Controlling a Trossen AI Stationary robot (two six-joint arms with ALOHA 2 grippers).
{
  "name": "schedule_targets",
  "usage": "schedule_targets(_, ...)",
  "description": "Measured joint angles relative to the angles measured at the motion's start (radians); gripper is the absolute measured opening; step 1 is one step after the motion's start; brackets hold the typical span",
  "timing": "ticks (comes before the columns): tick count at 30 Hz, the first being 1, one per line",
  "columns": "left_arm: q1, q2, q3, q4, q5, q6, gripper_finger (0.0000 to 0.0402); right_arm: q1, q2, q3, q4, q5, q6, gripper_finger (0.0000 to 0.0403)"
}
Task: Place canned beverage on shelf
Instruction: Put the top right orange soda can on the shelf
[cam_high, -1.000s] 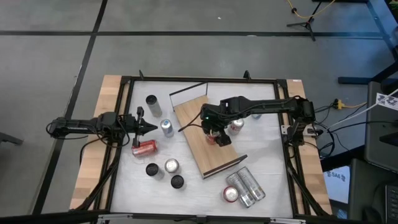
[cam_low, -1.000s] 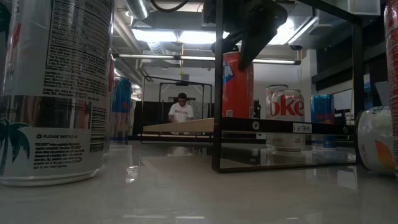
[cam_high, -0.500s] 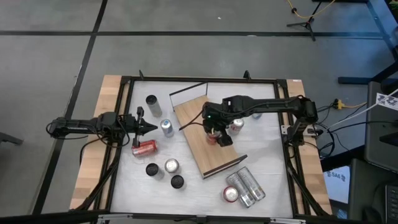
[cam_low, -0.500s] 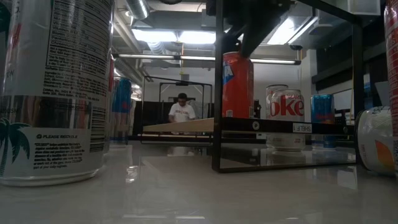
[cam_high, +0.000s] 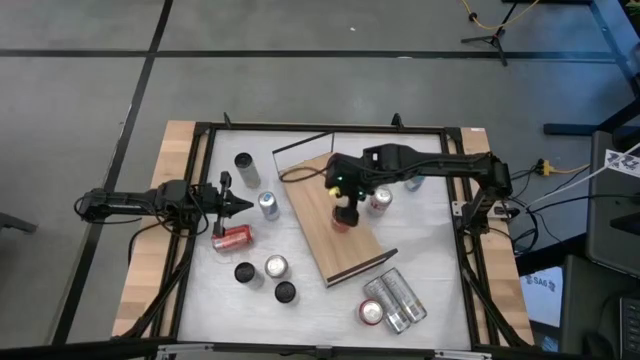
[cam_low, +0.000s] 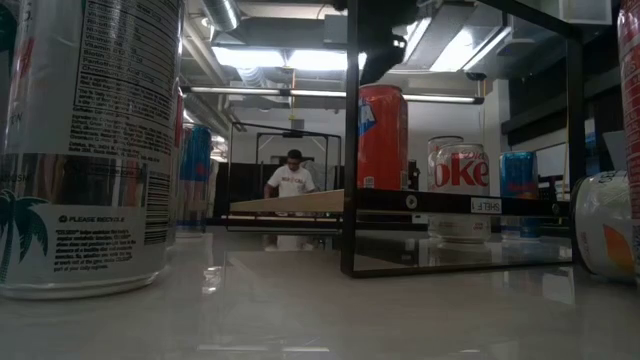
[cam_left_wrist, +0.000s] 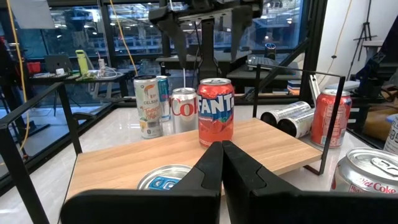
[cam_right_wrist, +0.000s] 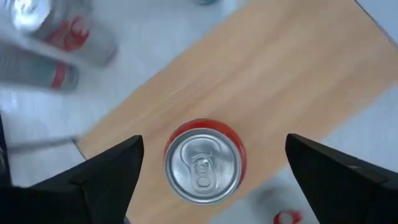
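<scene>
**Orange can standing free on the shelf**

My right end effector (cam_right_wrist: 205, 168) hangs directly above the upright orange Fanta can (cam_right_wrist: 204, 163), fingers (cam_right_wrist: 106, 174) spread wide and clear of it on both sides. The can stands near the middle of the long light-brown wooden shelf (cam_high: 330, 220). Farther off on the white bench (cam_high: 420, 240), my left end effector (cam_high: 240, 205) waits pressed together beside a silver can (cam_high: 268, 205).

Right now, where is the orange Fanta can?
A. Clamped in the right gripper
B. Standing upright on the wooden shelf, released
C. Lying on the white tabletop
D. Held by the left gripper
B: the Fanta can stands upright on the shelf, with the open right gripper above, not touching it.
</scene>
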Motion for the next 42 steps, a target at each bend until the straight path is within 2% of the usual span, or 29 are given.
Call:
schedule_targets(4,0.0,0.0,0.0,0.0,0.0,0.0,0.0,0.0,0.0,0.003,-0.014,0.006,0.133,0.0386)
schedule_targets(9,0.0,0.0,0.0,0.0,0.0,0.0,0.0,0.0,0.001,0.003,-0.011,-0.053,0.137,0.0386)
schedule_targets(18,0.0,0.0,0.0,0.0,0.0,0.0,0.0,0.0,0.001,0.003,-0.007,-0.058,0.136,0.0386)
schedule_targets(22,0.0,0.0,0.0,0.0,0.0,0.0,0.0,0.0,0.001,0.003,-0.012,-0.049,0.197,0.0386)
schedule_targets(25,0.0,0.0,0.0,0.0,0.0,0.0,0.0,0.007,0.001,0.003,-0.012,-0.021,0.232,0.0386)
schedule_targets(34,0.0,0.0,0.0,0.0,0.0,0.0,0.0,0.079,0.001,0.003,-0.013,0.172,0.316,0.0386)
schedule_targets(42,0.0,0.0,0.0,0.0,0.0,0.0,0.0,0.106,0.011,0.002,-0.049,0.205,0.411,0.0386)
